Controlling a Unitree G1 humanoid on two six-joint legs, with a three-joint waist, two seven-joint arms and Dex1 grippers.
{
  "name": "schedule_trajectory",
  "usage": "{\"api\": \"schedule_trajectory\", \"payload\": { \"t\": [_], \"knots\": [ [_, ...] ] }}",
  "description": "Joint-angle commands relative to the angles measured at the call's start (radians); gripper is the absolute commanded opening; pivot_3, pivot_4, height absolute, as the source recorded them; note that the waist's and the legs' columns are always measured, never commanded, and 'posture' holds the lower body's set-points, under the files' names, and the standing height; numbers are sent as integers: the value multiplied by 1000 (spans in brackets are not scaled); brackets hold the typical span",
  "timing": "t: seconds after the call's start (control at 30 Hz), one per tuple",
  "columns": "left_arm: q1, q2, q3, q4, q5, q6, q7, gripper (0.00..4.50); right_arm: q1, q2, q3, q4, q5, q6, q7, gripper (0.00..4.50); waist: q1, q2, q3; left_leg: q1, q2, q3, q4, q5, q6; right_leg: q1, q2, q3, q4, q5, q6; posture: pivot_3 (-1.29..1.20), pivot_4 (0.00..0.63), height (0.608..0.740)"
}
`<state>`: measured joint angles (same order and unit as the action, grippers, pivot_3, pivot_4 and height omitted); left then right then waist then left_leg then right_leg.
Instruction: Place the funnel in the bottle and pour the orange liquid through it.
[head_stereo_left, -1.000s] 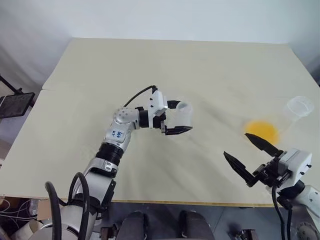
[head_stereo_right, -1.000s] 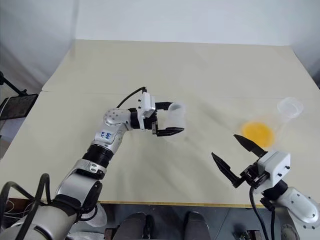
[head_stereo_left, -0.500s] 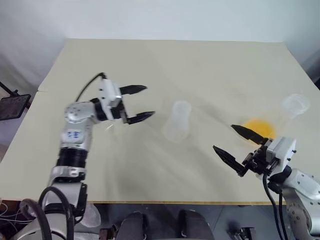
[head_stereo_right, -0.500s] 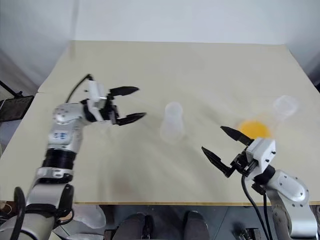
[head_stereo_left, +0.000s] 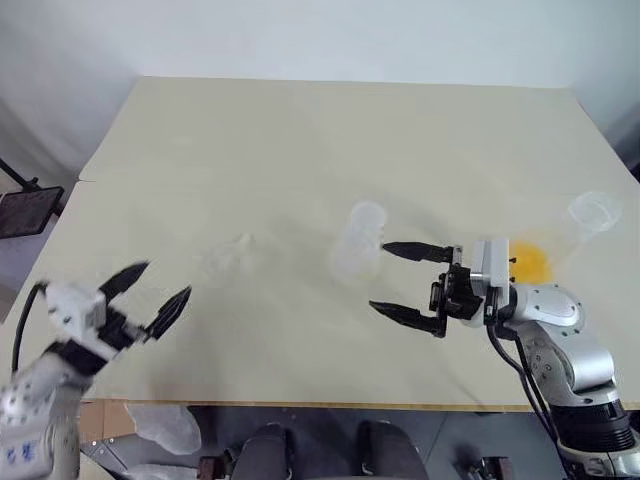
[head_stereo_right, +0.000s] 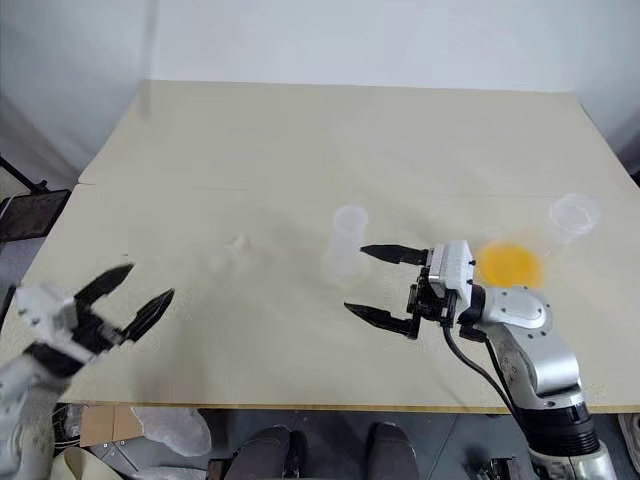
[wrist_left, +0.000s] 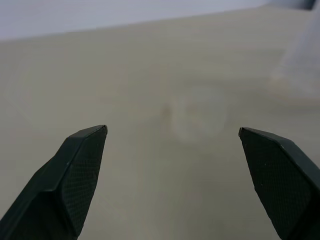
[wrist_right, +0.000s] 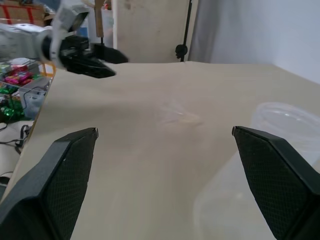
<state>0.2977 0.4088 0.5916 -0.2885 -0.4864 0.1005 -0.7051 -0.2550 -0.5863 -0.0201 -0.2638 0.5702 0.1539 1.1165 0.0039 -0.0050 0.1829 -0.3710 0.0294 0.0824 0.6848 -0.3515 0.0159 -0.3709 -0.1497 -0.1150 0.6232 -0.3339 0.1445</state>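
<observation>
bottle (head_stereo_left: 356, 243) just beside right claw (head_stereo_left: 405, 282), open | left claw (head_stereo_left: 150, 294) open, funnel (head_stereo_left: 232, 255) seemingly ahead

Bright even light, soft shadows, slight blur

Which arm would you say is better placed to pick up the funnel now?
Probably the left. The left gripper is open and faces the funnel, which lies on its side of the bottle. The right gripper, also open, sits beside the bottle, farther from the funnel.
</observation>
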Motion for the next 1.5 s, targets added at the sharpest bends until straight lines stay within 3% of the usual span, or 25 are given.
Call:
{"api": "schedule_trajectory", "payload": {
  "t": [0.03,0.23,0.5,0.97,1.07,1.5],
  "knots": [
    [85,-47,34,-78,-31,-38,33,4487,-15,-3,-6,4,3,-18,23,4500,2,0,0,0,0,0,0,0,0,0,0,0,-1,0,0,0,150,740],
    [33,-55,-101,-123,2,2,77,4487,-8,-14,-21,20,-5,-28,33,4500,18,0,0,0,0,1,0,0,0,0,0,1,-1,0,0,0,150,740],
    [-243,-54,-362,-18,67,131,133,4487,45,-30,-61,-30,-9,-25,2,4500,18,-1,-1,0,-1,3,0,0,0,-1,1,1,0,0,0,0,150,740],
    [-544,-54,-449,320,191,107,208,4487,126,-28,-76,-101,-10,-28,-69,4500,19,-1,-1,0,-3,7,0,0,-1,-3,2,2,0,0,0,0,150,740],
    [-550,-45,-444,336,201,105,215,4042,136,-24,-80,-108,-8,-32,-79,4500,19,-1,-1,0,-3,7,0,0,-1,-3,2,1,1,0,0,0,150,740],
    [-535,-21,-408,333,194,103,214,43,167,-19,-79,-123,-10,-50,-101,4500,21,-1,-1,0,-3,7,0,0,-1,-2,2,2,1,0,0,0,150,740]
  ]
}}
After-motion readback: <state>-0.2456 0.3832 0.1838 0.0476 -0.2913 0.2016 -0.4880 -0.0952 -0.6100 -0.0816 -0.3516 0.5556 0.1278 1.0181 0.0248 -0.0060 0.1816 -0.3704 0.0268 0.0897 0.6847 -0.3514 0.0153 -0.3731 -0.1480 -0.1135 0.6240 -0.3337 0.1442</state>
